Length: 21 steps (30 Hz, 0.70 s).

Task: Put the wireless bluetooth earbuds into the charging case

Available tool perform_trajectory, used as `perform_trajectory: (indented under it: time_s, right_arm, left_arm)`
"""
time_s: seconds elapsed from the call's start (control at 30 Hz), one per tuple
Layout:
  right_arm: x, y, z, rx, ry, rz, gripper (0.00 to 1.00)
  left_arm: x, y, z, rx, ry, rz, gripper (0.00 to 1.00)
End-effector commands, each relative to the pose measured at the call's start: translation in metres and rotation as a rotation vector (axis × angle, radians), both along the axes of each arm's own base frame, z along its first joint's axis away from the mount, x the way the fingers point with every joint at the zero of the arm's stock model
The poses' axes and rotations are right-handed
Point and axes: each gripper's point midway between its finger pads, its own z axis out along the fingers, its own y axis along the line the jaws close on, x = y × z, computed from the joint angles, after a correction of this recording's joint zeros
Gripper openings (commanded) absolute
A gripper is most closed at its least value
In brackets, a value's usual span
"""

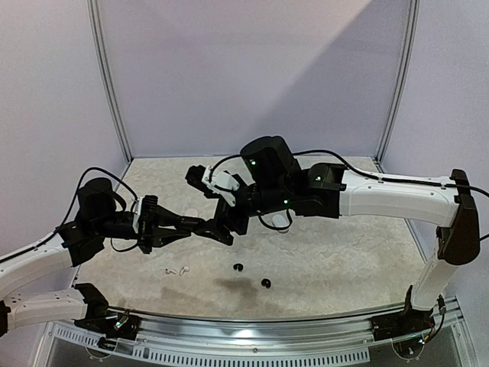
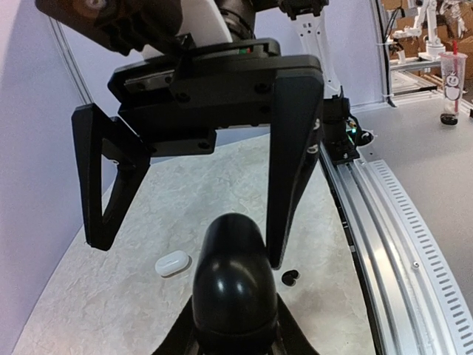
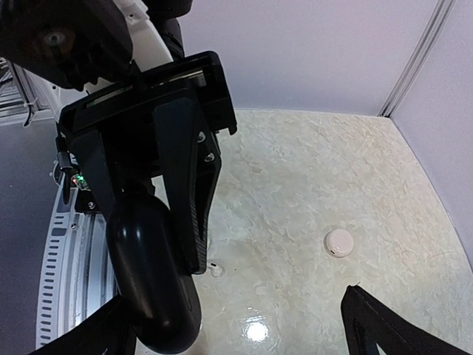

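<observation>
While your left claw (image 1: 186, 228) pinches a glossy black pebble-shaped charging case (image 2: 233, 285), your right claw (image 2: 185, 251), spread wide, straddles it; 2 tiny black earbuds (image 1: 238, 267) lie nearby.

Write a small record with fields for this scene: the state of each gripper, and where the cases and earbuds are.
left gripper: shut on the glossy black pebble-shaped case, off the table
right gripper: open, fingers on either side of that case
glossy black earbuds: two, loose on the beige marbled table
small white earbuds: two, loose, left of the black ones
round white case: on the table, untouched
</observation>
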Motion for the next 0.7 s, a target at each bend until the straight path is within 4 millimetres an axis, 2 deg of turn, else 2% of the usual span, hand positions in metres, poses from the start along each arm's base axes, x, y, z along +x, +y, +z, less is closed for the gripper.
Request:
perform_trajectory:
  time_s: [0.0,0.67]
  right_arm:
    - [0.030,-0.008,0.059,0.159,-0.039,-0.101,0.97]
    - [0.026,-0.010,0.040,0.103,0.015,-0.085,0.96]
  left_arm:
    - [-0.020,-0.001,-0.018,0.050,0.073,-0.083,0.00]
    - [-0.018,0.000,-0.017,0.047,0.062,-0.065,0.00]
